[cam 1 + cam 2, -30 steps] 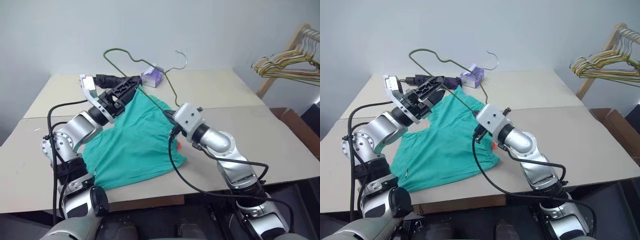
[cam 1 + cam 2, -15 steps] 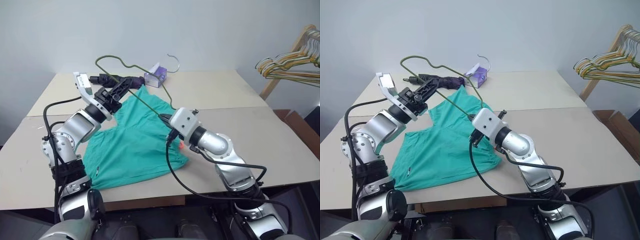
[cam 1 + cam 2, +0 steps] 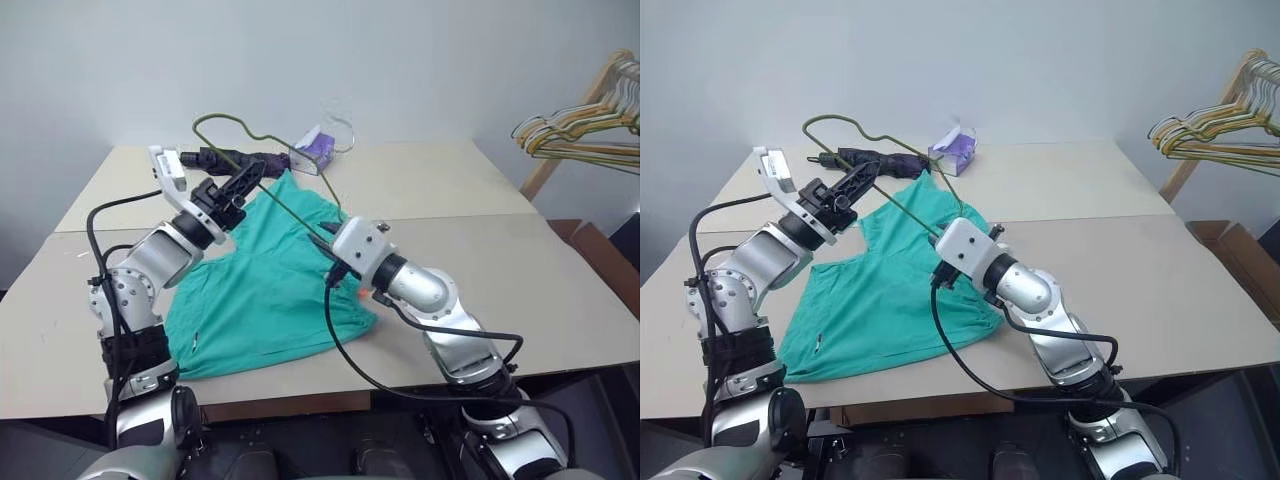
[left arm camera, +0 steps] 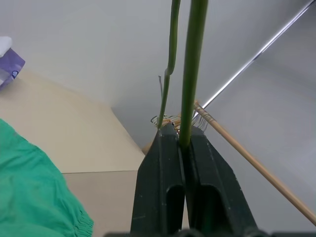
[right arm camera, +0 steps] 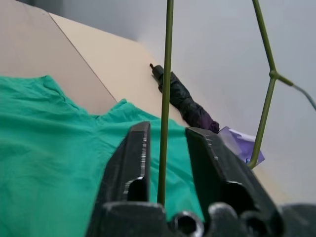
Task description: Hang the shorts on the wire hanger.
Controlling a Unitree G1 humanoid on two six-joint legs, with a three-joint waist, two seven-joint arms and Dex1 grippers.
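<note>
On the left, the left gripper [image 4: 183, 143] is raised above the bench [image 3: 560, 290], its fingers [image 4: 160, 163] pinched tight on the wire hanger [image 3: 270, 195], which is held in the air above the shorts [image 3: 265, 290] with its hook toward the purple tissue box [image 3: 318, 150]. The teal shorts lie spread flat on the bench below, a dark folded umbrella [image 3: 235, 157] lying just behind them. To the right, the right gripper [image 5: 165, 148] has its fingers parted with the hanger's wire running between them, not clamped, and a bunch of coloured hangers [image 3: 575, 130] hangs at the far right.
</note>
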